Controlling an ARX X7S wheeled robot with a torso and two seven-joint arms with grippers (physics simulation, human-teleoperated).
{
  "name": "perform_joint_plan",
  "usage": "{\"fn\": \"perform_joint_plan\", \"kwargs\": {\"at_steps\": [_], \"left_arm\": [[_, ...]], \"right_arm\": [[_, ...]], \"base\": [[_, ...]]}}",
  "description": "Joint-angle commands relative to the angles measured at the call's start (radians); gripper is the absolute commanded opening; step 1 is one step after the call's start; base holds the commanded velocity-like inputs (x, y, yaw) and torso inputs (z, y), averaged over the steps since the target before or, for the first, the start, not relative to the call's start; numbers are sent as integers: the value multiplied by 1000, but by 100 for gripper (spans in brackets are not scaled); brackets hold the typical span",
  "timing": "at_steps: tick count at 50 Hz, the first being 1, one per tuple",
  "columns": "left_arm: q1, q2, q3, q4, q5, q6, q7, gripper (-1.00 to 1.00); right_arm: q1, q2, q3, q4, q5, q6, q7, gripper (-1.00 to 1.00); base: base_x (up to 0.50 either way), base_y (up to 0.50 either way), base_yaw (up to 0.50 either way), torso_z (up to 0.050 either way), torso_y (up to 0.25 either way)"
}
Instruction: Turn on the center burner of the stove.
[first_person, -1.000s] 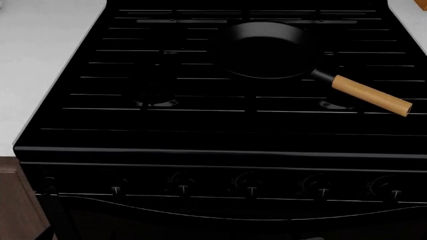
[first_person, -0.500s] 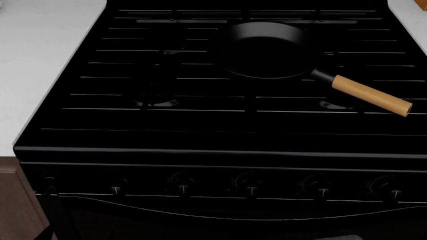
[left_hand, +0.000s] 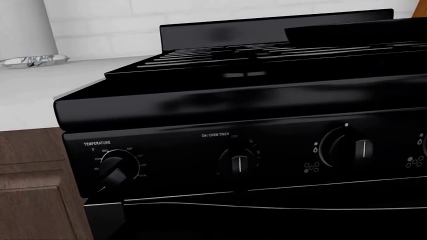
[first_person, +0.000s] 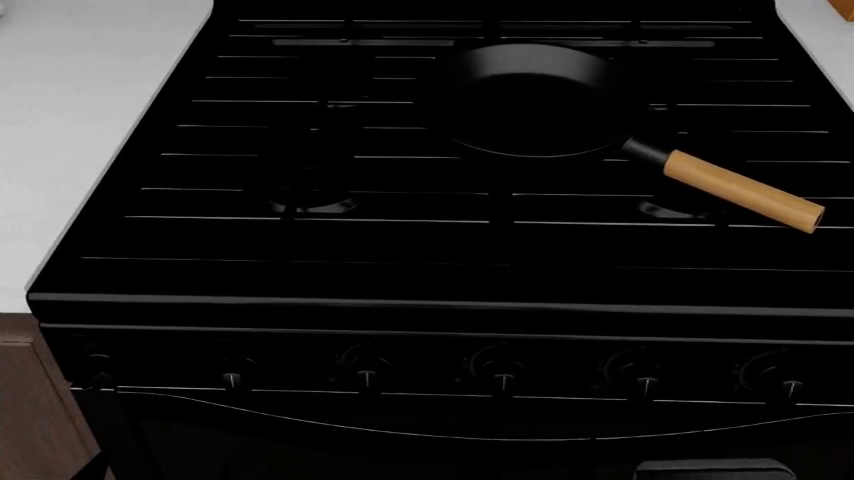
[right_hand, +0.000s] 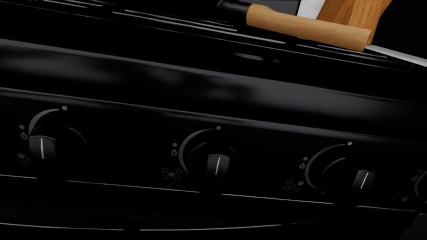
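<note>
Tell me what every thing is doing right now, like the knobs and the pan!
stove: no flame showing on any burner.
knobs: all six in a row, untouched, no gripper on them.
pan: empty, sitting on the grates, wooden handle pointing right and toward the front.
temperature knob: pointer turned down-left.
timer knob: pointer straight up and down.
</note>
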Motion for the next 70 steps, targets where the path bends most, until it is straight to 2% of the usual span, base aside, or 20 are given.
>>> {"fn": "perform_joint_plan", "kwargs": {"at_steps": [1, 27, 28, 56, 58, 62, 70], "left_arm": [[-10, 11, -16, -17, -7, -1, 1, 100], [-9, 1, 8, -17, -5, 9, -19, 100], [-5, -1, 13, -11, 13, 19, -28, 100], [-7, -11, 23, -12, 0, 16, -50, 100], [-11, -9, 24, -22, -5, 15, -49, 100], [-13, -11, 29, -27, -2, 20, -50, 100], [-15, -14, 33, -28, -4, 19, -54, 100]], "right_arm": [[9, -7, 24, 74, 0, -71, -17, 100], [104, -15, 7, 201, 4, -103, -33, 100], [124, -24, 3, 270, -1, -140, -38, 100], [158, -21, -4, 288, 6, -143, -37, 100], [228, -30, -20, 406, -20, -201, -42, 100], [261, -42, -26, 490, -20, -250, -55, 100], [278, -49, -35, 541, -21, -278, -66, 100]], "base": [[0, 0, 0, 0, 0], [0, 0, 0, 0, 0], [0, 0, 0, 0, 0], [0, 0, 0, 0, 0], [0, 0, 0, 0, 0], [0, 0, 0, 0, 0], [0, 0, 0, 0, 0]]}}
